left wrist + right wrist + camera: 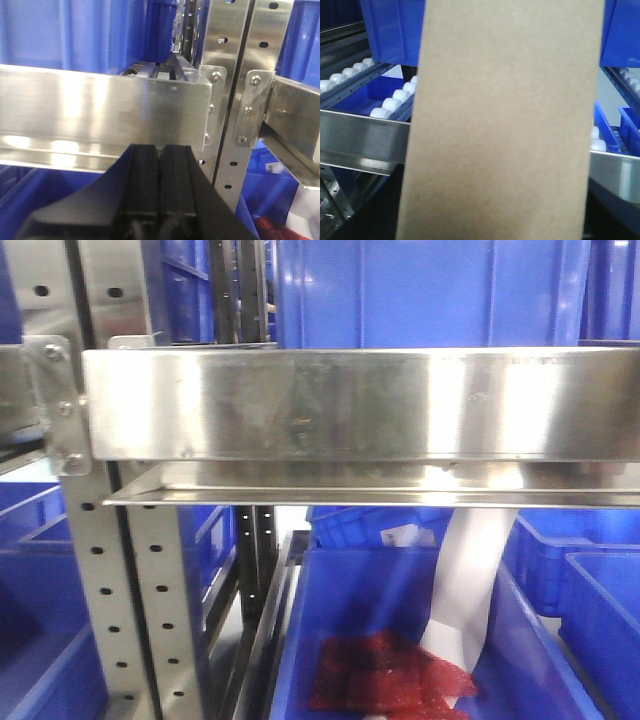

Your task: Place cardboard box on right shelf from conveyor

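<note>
1. The cardboard box [505, 120] fills the middle of the right wrist view. It stands upright, close to the lens, in front of the steel lip of the right shelf [360, 137].
2. The right gripper is partly hidden behind the box, so its grip cannot be told (the box hanging mid-view suggests a hold).
3. The left gripper [161, 165] shows black fingers pressed together and empty, just below the shelf lip.
4. Risk: the box's lower edge, out of sight, may strike the lip and twist in the hold.
5. Risk: set upright on the white rollers [390, 105], the narrow box may topple or roll.
6. Risk: the blue bins [390, 30] crowd the shelf, leaving little room.
</note>
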### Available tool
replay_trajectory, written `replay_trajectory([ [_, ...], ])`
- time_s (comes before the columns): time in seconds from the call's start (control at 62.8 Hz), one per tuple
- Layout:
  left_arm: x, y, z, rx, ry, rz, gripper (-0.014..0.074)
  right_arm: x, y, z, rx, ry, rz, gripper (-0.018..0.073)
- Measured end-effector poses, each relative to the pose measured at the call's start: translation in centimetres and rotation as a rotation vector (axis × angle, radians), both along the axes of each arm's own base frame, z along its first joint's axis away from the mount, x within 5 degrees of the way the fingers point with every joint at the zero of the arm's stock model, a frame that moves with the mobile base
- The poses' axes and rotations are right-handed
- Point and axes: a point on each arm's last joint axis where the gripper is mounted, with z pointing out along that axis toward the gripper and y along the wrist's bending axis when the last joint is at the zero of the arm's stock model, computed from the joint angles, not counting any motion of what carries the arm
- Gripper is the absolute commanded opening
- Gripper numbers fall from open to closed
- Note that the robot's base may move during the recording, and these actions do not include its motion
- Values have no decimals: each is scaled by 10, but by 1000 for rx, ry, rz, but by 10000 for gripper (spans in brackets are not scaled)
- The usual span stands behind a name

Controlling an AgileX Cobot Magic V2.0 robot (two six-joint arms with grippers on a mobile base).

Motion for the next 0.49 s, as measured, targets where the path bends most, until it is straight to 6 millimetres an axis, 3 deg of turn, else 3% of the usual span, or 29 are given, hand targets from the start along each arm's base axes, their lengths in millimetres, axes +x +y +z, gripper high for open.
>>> replay_trajectory([
  [0.494, 0, 0, 0, 0, 0, -1, -119, 0, 0, 0, 0, 0, 0, 120],
])
